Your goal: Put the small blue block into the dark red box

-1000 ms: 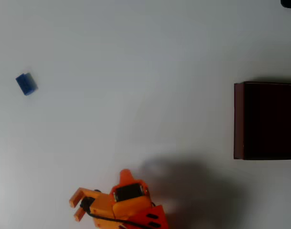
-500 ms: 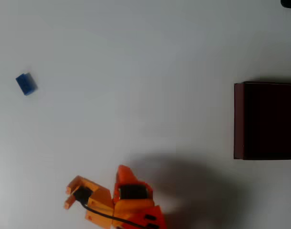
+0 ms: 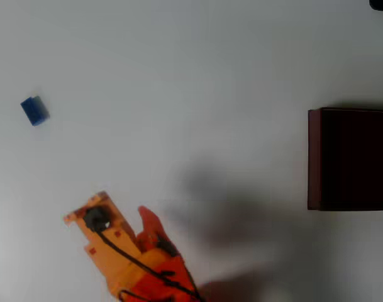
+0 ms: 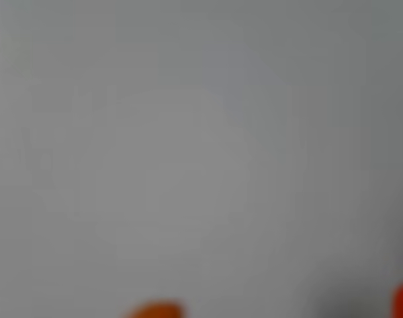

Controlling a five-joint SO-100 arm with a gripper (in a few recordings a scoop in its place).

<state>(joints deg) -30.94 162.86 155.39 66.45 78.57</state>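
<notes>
1 orange gripper [image 3: 106,211] low-left, grip state unclear; small blue block [image 3: 34,111] & dark red box [image 3: 314,158] well apart.

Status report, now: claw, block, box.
Claw open, empty, low in overhead view. Blue block on table, far left. Red box far right. Nothing between.

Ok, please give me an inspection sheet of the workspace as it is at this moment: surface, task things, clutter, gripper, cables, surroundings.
Surface: plain white table, with a soft shadow right of the arm.
Job's things: small blue block lies alone at far left in the overhead view; dark red box at right edge, interior dark.
Clutter: nothing seen.
Gripper: orange gripper at bottom, apart from the block; open or shut unclear.
Cables: black cable runs along the arm.
Surroundings: small dark object in top right corner.
</notes>
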